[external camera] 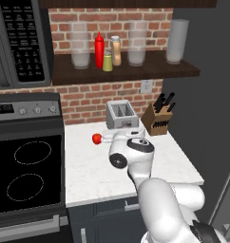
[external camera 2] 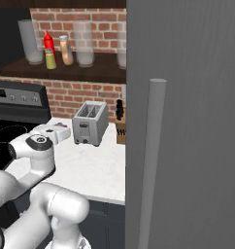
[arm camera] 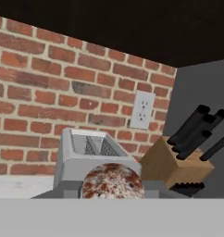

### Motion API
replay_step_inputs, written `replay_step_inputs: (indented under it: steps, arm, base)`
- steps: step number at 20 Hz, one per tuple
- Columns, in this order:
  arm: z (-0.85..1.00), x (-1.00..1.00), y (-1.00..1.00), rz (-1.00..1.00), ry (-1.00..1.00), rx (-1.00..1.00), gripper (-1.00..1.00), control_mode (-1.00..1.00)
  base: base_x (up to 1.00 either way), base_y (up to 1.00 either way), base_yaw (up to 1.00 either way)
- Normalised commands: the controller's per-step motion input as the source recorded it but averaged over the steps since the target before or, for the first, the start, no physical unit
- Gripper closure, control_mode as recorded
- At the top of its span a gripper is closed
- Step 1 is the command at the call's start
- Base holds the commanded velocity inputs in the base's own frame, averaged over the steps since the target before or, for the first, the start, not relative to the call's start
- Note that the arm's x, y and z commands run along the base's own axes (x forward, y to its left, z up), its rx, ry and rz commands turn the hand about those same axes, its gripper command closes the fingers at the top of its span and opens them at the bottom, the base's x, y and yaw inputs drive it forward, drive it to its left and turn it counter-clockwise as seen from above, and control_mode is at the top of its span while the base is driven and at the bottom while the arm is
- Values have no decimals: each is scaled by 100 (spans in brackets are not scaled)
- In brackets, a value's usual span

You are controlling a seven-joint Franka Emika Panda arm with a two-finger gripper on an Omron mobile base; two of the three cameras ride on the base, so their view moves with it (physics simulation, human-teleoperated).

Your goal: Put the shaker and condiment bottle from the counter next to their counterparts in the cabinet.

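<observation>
My gripper (external camera: 123,133) hangs low over the counter, just in front of the toaster (external camera: 120,114), and points at the back wall. In the hand view a round, brown-speckled cap, the shaker (arm camera: 112,182), sits right at the gripper's tip. The jaws are shut on it and the fingertips are hidden. On the cabinet (external camera: 155,71) the tan condiment bottle (external camera: 116,51) stands upright beside the counterparts. These are a red squeeze bottle (external camera: 99,50) and a small yellow-green shaker (external camera: 107,61).
Clear glass jars (external camera: 80,46) flank the bottles on the shelf. A knife block (external camera: 158,119) stands right of the toaster, below a wall outlet (arm camera: 142,110). A small red fruit (external camera: 96,138) lies on the counter (external camera: 88,171). The stove (external camera: 26,166) and microwave (external camera: 19,40) are at left.
</observation>
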Motion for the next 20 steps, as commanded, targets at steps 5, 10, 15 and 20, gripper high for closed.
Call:
replay_step_inputs:
  steps: [5, 10, 15, 20]
  arm:
    - [24, -3, -9, 11, 0, 0, 100, -100]
    - [23, 0, -2, 8, 0, 0, 100, -100]
    - [25, 0, 0, 7, 7, 1, 100, -100]
    - [21, 0, 0, 7, 22, 2, 100, -100]
  base:
    - [0, 0, 0]
    - [0, 0, 0]
    - [0, 0, 0]
    - [0, 0, 0]
